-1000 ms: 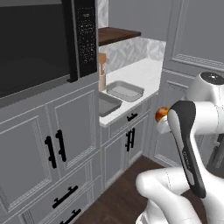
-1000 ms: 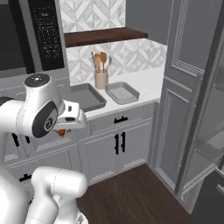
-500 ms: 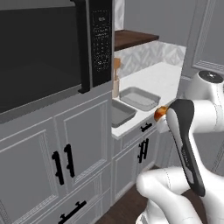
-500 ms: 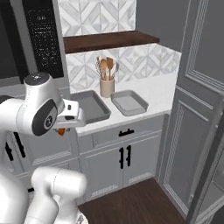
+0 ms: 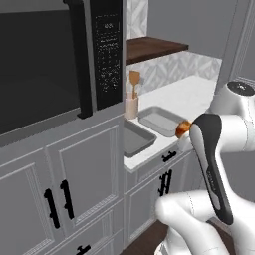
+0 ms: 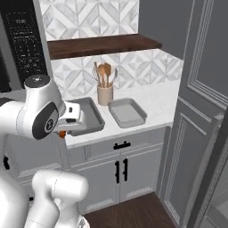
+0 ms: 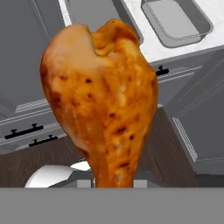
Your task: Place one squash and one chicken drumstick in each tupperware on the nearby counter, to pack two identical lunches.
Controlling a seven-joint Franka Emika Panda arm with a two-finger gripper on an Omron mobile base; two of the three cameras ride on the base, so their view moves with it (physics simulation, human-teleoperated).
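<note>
Left base view: two grey tupperware trays (image 5: 160, 121) and (image 5: 135, 139) lie side by side on the white table (image 5: 196, 96), beside a utensil holder (image 5: 131, 106). A bit of the chicken drumstick (image 5: 183, 128) peeks out behind the arm.

Right base view: both trays (image 6: 127, 111), (image 6: 87, 116) sit below the wooden shelf (image 6: 102, 45).

Hand view: the jaws are closed on the drumstick (image 7: 103, 96), held above the cabinets, short of the trays.

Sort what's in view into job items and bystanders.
Job: drumstick held in the gripper; two empty tupperwares; counter.
Bystanders: utensil crock; microwave; wooden shelf; cabinets.
</note>
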